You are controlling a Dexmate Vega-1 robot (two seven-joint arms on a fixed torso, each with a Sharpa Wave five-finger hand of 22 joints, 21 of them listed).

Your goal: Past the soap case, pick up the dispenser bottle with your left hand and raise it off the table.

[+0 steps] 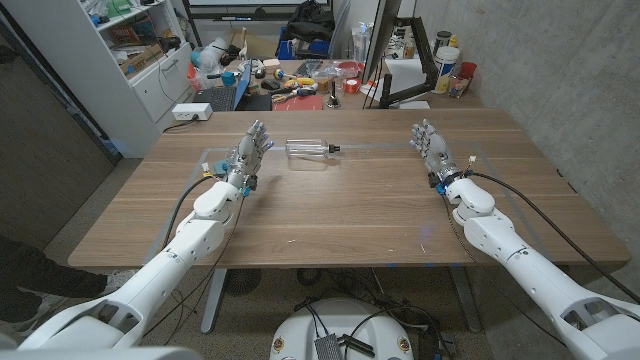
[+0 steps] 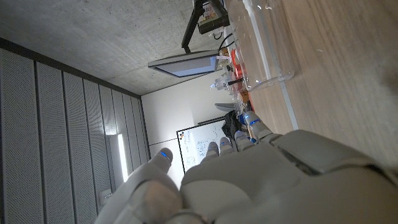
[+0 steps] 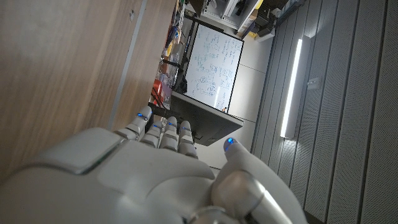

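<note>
Standing left hand [image 1: 250, 152] beside bottle [image 1: 312, 150]

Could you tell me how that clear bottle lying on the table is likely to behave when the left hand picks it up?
The clear bottle lies on its side, so a nudge from the left hand might roll it. It looks transparent and apparently empty, so it is probably light. Its smooth, glossy wall may be slippery, and thin plastic could flex under a firm grip.

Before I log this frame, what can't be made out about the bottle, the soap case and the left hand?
- Dispenser bottle: head view, too small and clear to tell its pump end.
- Soap case: nothing identifiable as it.
- Clear container: left wrist view, cut by the edge.
- Left hand: its palm side is hidden.
</note>
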